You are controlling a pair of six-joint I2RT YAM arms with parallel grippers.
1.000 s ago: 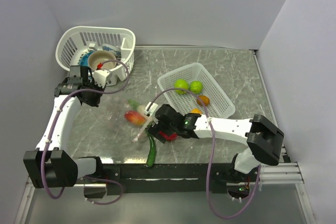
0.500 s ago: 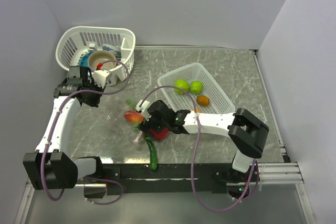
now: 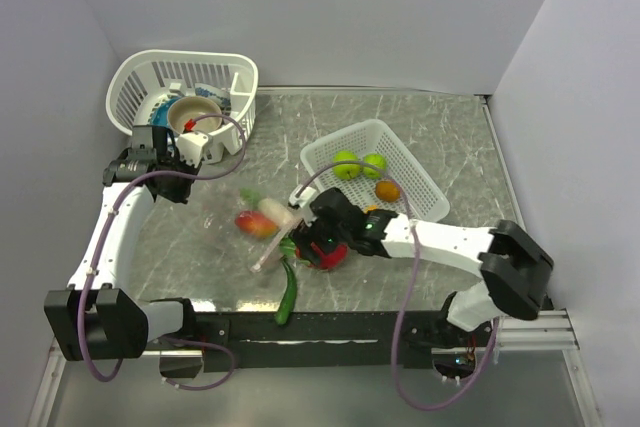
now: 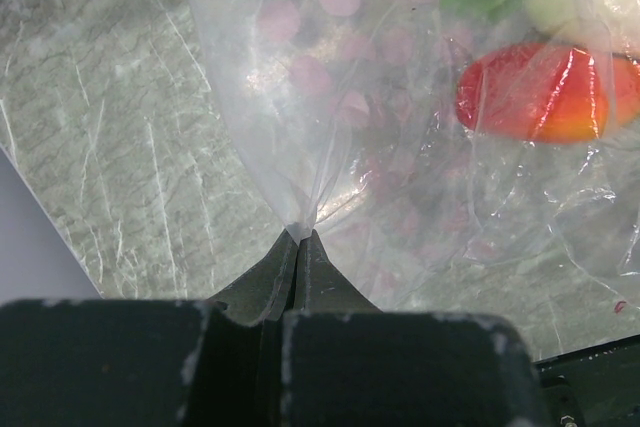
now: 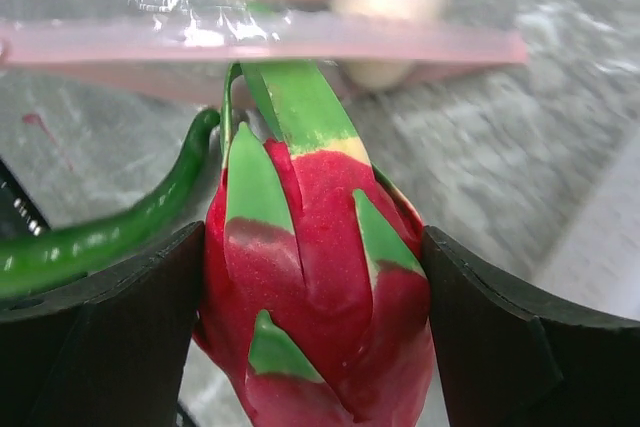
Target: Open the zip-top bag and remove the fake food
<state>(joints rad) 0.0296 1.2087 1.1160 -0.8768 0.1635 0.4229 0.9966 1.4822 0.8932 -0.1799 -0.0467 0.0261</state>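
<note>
Red dragon fruit [image 5: 315, 247] clamped in right end effector [image 3: 320, 247], beside zip [image 5: 250, 42] | basket [image 3: 418, 183] lies beyond-right | left end effector [image 4: 300, 245] pinches bag [image 4: 400, 157]

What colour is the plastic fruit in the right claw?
The scaly plastic fruit is magenta-red with green tips; right wrist view.

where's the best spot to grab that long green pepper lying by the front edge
Probably mid-length, straight down from above, fingers closing across its narrow width. The green pepper lies flat, slim, running near to far, so a side-to-side pinch spans it. Its far end is close beside the dragon fruit in the right gripper, so favour the near half.
</note>
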